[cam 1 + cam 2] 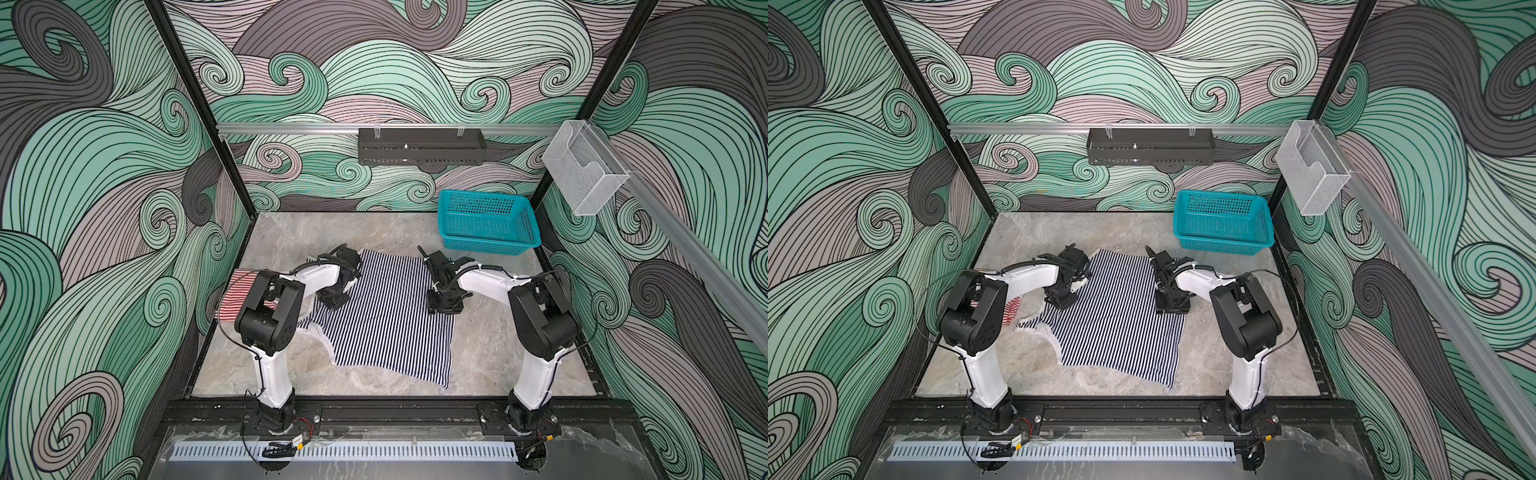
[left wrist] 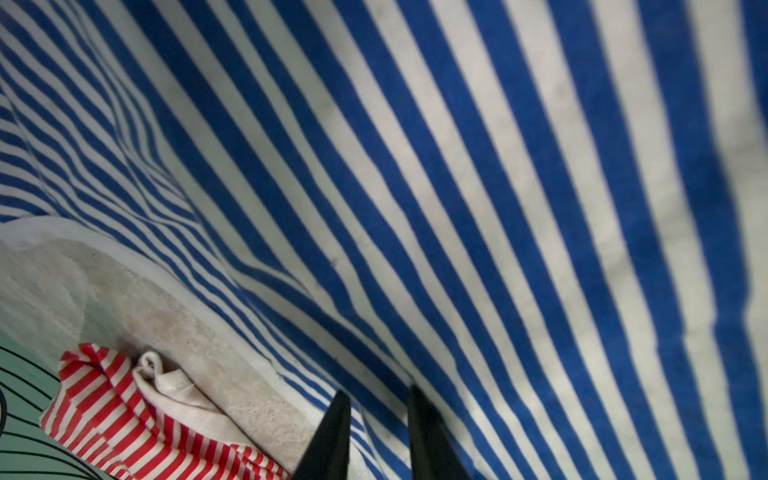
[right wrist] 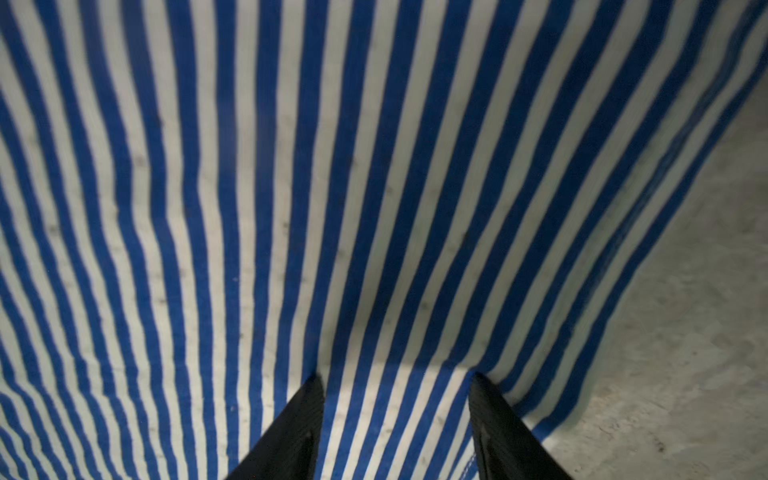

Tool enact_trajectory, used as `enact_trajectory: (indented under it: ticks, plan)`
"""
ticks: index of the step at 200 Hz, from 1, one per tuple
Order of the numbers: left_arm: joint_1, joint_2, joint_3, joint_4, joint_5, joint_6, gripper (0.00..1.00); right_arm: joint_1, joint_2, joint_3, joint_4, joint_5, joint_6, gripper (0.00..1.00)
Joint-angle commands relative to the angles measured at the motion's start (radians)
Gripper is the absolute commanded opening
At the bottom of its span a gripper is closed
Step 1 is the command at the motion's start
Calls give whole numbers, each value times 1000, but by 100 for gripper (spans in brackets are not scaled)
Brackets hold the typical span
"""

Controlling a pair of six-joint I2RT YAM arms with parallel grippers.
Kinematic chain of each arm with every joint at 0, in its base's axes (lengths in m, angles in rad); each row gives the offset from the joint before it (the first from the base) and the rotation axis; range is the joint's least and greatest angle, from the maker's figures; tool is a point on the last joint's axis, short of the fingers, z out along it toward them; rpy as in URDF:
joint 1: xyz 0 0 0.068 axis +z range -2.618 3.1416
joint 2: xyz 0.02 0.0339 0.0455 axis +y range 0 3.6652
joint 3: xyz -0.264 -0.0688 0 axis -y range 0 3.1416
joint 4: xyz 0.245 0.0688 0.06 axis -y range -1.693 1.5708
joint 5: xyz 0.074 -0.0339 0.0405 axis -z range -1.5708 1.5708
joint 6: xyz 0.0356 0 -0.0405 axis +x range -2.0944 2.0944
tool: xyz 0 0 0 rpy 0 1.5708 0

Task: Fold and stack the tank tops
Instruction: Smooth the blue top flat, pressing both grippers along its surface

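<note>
Marbled worktop (image 1: 490,357) bears the navy-and-white tank top (image 1: 386,316) flat at its middle, left gripper (image 2: 378,390) narrowly parted, right gripper (image 3: 397,376) wider, neither visibly pinching, tips pressing its side edges (probably readying a fold); red-and-white tank top (image 1: 232,299) lies folded at the left edge.

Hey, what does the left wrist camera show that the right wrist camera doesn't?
Only the left wrist view: the folded red-and-white tank top, plus the white armhole trim of the navy-and-white tank top. Only the right wrist view: that top's straight side edge. Both: navy stripes, some bare table, and black jaws standing apart on the fabric, the left gripper narrowly, the right gripper wider.
</note>
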State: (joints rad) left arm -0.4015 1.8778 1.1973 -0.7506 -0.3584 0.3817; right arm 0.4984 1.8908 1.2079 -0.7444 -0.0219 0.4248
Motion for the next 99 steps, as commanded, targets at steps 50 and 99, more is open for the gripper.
enact_trajectory:
  ticks: [50, 99]
  plan:
    - [9, -29, -50, 10, -49, 9, 29, -175, 138, 187, -114, 279, -112, 57]
    - [22, -115, -71, -15, -46, -12, 28, -93, 25, 236, -151, 198, -87, 58]
